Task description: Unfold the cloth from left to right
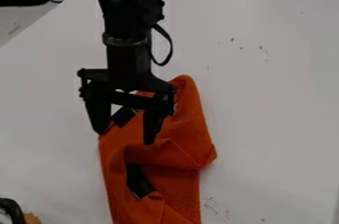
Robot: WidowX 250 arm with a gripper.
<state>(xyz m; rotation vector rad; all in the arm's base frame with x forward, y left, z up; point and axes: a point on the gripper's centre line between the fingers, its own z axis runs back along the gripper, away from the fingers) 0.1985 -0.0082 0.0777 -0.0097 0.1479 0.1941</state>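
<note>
Orange cloth [189, 131] is bunched and folded over, lower middle of the frame. Gripper [125, 137] has its 2 fingers spread, so imo most unfolding's left.

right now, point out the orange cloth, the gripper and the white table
Orange cloth [189, 124]: camera view, its upper part
Gripper [124, 137]: camera view, midway between its fingertips
White table [271, 114]: camera view, bare top beside the cloth
</note>
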